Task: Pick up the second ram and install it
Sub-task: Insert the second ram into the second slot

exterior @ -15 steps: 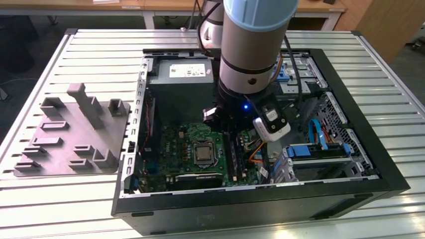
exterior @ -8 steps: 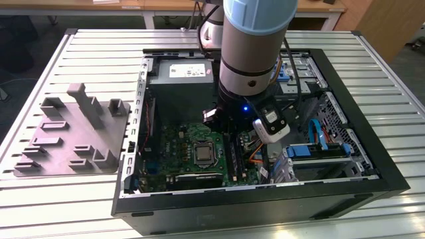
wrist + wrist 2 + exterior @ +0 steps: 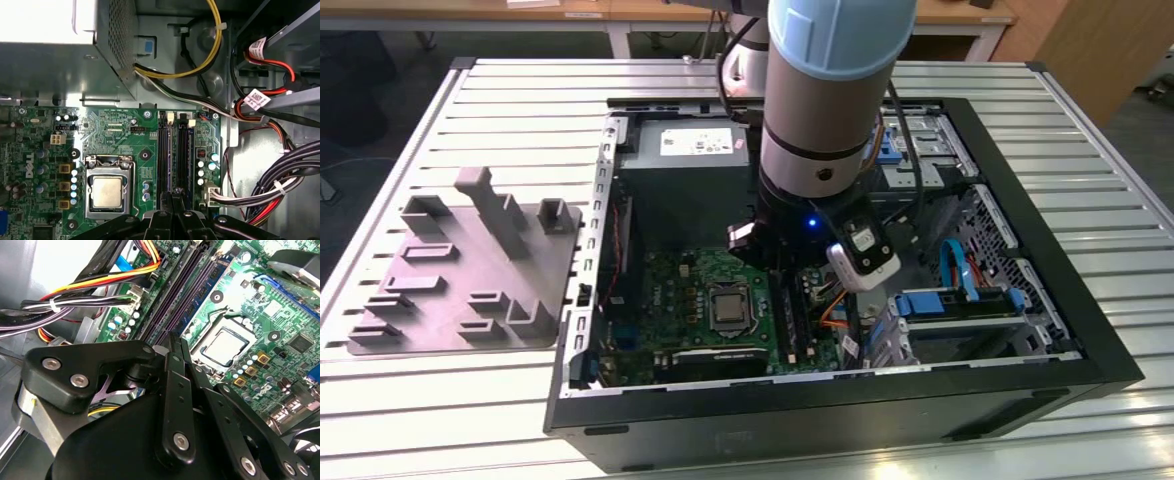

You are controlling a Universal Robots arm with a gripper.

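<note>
One black robot gripper (image 3: 175, 192) hangs inside the open black computer case (image 3: 1107, 350). Its jaws are drawn together directly over the long black memory slots (image 3: 166, 155) of the green motherboard (image 3: 115, 135). I cannot pick out the second ram, a thin bluish-green circuit-board stick. If it is pinched edge-on there, the jaws hide it. I judge such a stick light, stiff and fragile. It is best held by its flat faces near the top edge, clear of the contacts, square to the slot.

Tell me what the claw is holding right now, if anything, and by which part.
It cannot be told. The claw sits low over the long black slots, and its own body hides any hold.
</note>
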